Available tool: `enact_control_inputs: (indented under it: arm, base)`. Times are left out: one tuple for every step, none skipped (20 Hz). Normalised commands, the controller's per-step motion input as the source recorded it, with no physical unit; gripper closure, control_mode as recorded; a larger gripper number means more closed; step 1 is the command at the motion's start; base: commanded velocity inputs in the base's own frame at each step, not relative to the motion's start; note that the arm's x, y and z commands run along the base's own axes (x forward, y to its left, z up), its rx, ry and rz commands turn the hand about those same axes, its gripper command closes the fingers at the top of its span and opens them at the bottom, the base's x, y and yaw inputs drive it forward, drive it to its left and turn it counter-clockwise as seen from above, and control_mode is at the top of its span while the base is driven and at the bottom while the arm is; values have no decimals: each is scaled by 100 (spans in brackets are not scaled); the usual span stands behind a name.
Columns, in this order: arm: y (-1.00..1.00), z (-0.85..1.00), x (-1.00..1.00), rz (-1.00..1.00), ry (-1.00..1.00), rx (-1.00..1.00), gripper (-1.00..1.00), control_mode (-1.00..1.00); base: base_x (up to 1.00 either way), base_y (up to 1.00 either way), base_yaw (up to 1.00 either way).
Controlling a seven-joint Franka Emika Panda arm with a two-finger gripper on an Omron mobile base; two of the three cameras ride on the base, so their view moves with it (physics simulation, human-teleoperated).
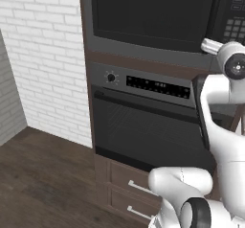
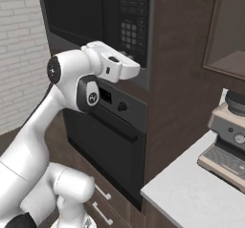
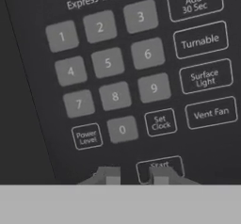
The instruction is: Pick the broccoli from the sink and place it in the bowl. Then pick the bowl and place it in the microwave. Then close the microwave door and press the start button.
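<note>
The gripper [image 3: 136,177] sits close against the keypad [image 3: 141,77] of the microwave [image 2: 95,16]. Its 2 fingertips [image 3: 109,176] stand a little apart with nothing between them. Whether they touch the panel cannot be told. The right tip overlaps the lower edge of the Start button [image 3: 160,165], and that label is partly covered. Above it are digits 0 to 9, Power Level, Set Clock, Add 30 Sec, Turnable, Surface Light and Vent Fan.

In the right base view the hand hides the lower keypad. The microwave door [image 1: 153,11] is closed, so the cavity's contents cannot be seen. Below it is the oven [image 1: 143,126]. An espresso machine [image 2: 227,141] on the counter [image 2: 186,193] is cut off at the right.
</note>
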Motion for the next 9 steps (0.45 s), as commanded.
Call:
enact_control_inputs:
  arm:
    - [-33, -21, 93, 10, 5, 5, 100, -100]
    - [-12, -6, 44, 13, 0, 5, 100, -100]
    - [0, 0, -7, 14, -1, 6, 100, -100]
    - [0, 0, -50, 9, -12, 2, 100, -100]
    - [0, 0, -79, 3, -18, 0, 100, -100]
    - [0, 4, -86, 1, -23, 0, 100, -100]
    - [5, 4, -91, 0, -27, 0, 100, -100]
    - [6, 5, -86, 0, -28, 0, 100, -100]
    - [20, 4, -82, 0, -27, 0, 100, -100]
  base:
    - [0, 0, 0]
    - [0, 0, 0]
    - [0, 0, 0]
    - [0, 0, 0]
    - [0, 0, 0]
    - [0, 0, 0]
    - [0, 0, 0]
    - [0, 0, 0]
    - [0, 0, 0]
